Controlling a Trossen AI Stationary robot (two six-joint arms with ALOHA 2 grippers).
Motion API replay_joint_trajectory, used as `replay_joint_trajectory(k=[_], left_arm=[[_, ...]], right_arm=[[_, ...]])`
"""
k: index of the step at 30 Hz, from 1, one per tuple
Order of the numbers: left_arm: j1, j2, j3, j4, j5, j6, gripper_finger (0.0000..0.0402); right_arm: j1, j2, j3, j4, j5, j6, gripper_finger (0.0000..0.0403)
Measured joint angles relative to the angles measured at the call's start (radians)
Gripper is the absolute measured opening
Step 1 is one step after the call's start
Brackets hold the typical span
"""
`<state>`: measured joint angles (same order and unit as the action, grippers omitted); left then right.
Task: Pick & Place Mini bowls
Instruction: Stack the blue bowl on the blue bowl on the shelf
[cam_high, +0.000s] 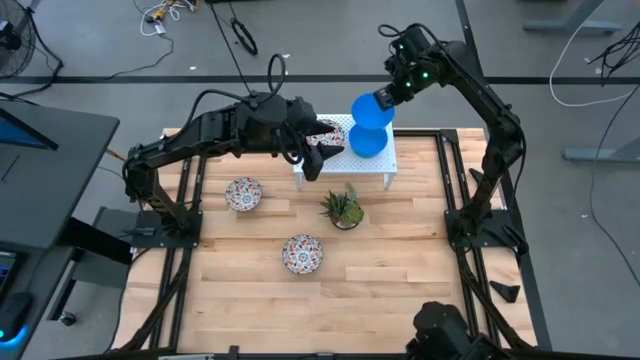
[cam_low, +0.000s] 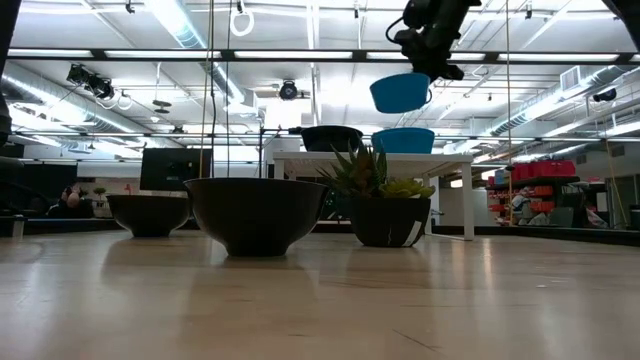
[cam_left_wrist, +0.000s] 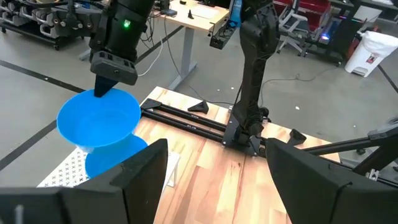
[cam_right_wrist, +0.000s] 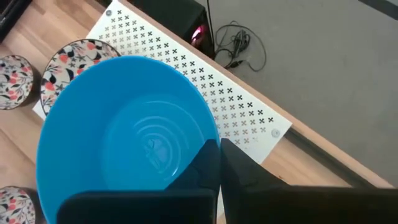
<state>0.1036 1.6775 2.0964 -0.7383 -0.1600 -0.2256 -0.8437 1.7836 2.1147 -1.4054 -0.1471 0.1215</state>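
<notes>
Right claw (cam_high: 385, 97) gripped a plain blue bowl (cam_high: 372, 109) above the white perforated shelf (cam_high: 392, 158); two floral bowls (cam_high: 243, 193) sat unplaced on the bench (cam_high: 400, 260); left claw (cam_high: 312, 160) open.

The worktop (cam_high: 390, 270) is pale planked wood, smooth and faintly sheened. The raised blue bowl (cam_right_wrist: 124, 130) looks like glossy plastic. The white stand (cam_right_wrist: 205, 74) is matt perforated sheet.

Bowls spread over the table (cam_high: 400, 300), some on a raised shelf (cam_high: 342, 165) at its far edge.

One bowl (cam_high: 368, 141) rests on the shelf's right half; another (cam_high: 372, 109) hangs above it in the right gripper (cam_high: 386, 97). A third bowl (cam_high: 328, 133) sits on the shelf's left half beneath the left gripper (cam_high: 318, 158). A plant (cam_high: 342, 207) stands just before the shelf; two bowls (cam_high: 243, 193) (cam_high: 301, 253) lie left of it, one of them nearer.
</notes>
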Motion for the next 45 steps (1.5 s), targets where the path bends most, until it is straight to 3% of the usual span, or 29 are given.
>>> replay_joint_trajectory(k=[9,39,45], left_arm=[[0.0,0.0,0.0,-0.001,0.0,0.0,0.0275],[0.0,0.0,0.0,-0.038,0.0,-0.025,0.0275],[0.0,0.0,0.0,-0.038,0.0,-0.025,0.0275]], right_arm=[[0.0,-0.005,-0.094,0.024,0.0,-0.002,0.0],[0.033,-0.123,-0.538,0.364,-0.023,0.001,0.0],[0.037,-0.123,-0.543,0.4,-0.026,-0.005,0.003]])
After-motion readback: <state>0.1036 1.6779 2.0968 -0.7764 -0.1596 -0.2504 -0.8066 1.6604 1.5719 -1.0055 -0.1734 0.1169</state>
